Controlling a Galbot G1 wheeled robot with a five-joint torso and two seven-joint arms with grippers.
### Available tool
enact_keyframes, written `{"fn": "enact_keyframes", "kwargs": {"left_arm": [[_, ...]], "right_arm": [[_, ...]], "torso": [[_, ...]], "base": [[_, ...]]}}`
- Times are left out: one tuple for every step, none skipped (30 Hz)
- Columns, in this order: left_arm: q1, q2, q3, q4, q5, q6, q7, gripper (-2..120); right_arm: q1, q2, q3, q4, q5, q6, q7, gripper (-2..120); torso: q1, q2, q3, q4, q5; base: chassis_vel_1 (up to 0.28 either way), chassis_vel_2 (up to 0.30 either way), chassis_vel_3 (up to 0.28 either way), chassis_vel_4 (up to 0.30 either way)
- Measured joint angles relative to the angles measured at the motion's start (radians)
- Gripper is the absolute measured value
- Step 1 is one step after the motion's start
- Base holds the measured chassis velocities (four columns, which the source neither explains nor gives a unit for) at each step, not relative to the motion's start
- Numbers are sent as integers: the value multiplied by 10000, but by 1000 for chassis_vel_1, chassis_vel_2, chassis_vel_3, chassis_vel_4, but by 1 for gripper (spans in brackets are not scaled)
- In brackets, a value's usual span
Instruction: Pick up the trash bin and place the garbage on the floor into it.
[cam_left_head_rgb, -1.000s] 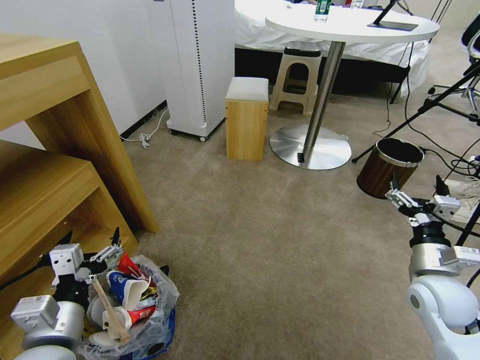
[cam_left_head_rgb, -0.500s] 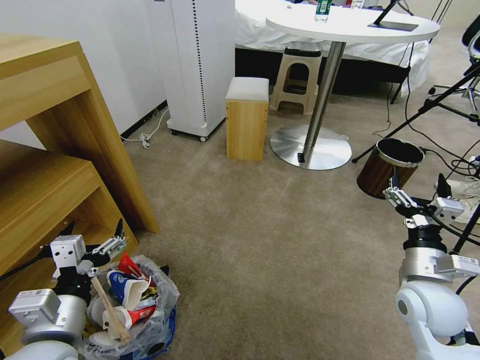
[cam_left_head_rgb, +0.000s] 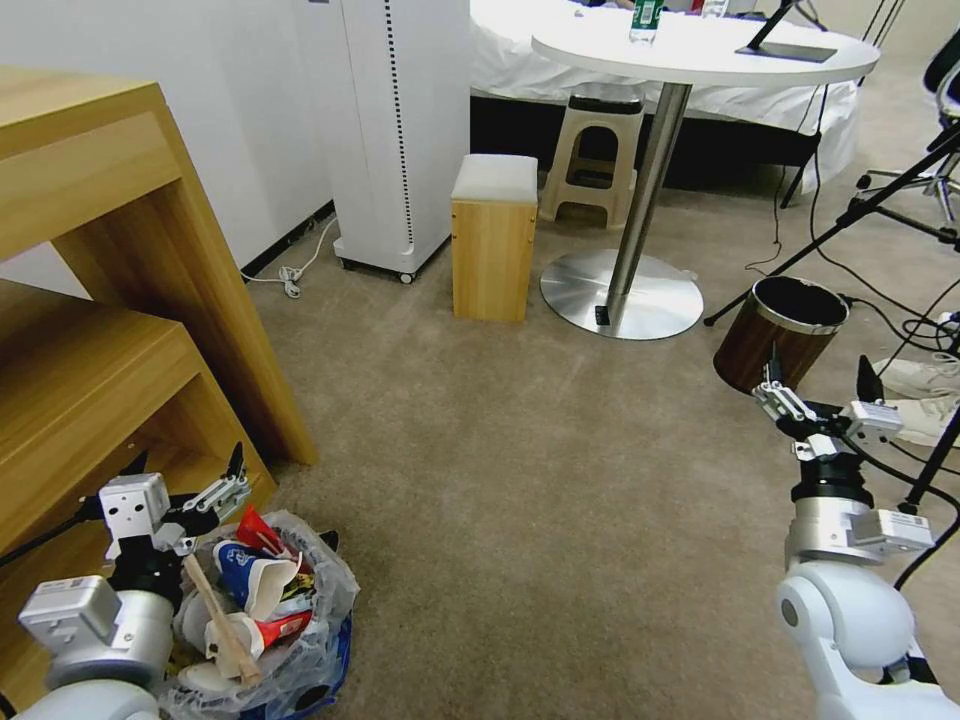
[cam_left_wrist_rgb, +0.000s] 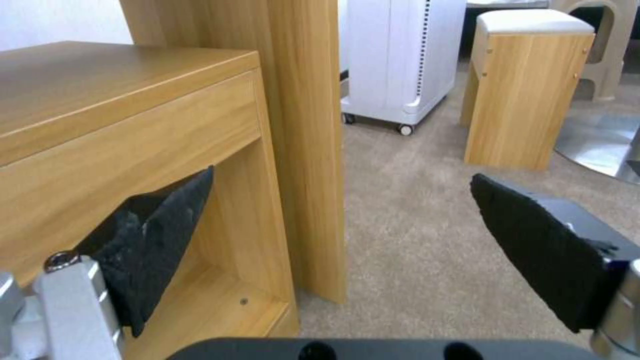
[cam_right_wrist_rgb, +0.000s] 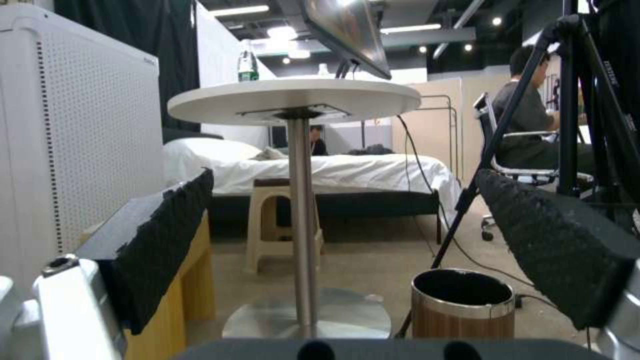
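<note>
Two black foam-padded fingers (cam_right_wrist_rgb: 167, 240) of the right gripper (cam_right_wrist_rgb: 347, 250) are seen at either side, the jaws held wide apart with nothing between them. Between them a round white desk (cam_right_wrist_rgb: 293, 100) on a metal post is framed, a green-labelled bottle (cam_right_wrist_rgb: 247, 62) standing on it. A wood-grain bin (cam_right_wrist_rgb: 460, 312) with a metal rim is set on the beige carpet (cam_right_wrist_rgb: 373, 265), just beside the desk's base. A white bed (cam_right_wrist_rgb: 347, 172) is seen behind.

Bright even indoor light, soft shadows, wide-angle bending at edges

No text reads clearly — cup prints and bottle label stay illegible.
</note>
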Motion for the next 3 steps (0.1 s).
{"fn": "enact_keyframes", "kwargs": {"left_arm": [[9, -6, -4, -2, -21, 12, -2, 100], [9, -6, -4, -2, -21, 12, -2, 100], [0, -48, 0, -3, -37, 31, -29, 100]], "right_arm": [[6, 0, -9, -24, -4, 6, 0, 100], [6, 0, -9, -24, -4, 6, 0, 100], [22, 6, -28, -81, -35, 54, -9, 100]], "torso": [[0, 0, 0, -1, 0], [0, 0, 0, -1, 0], [0, -1, 0, 0, 1]], "base": [[0, 0, 0, 0], [0, 0, 0, 0], [0, 0, 0, 0]]}}
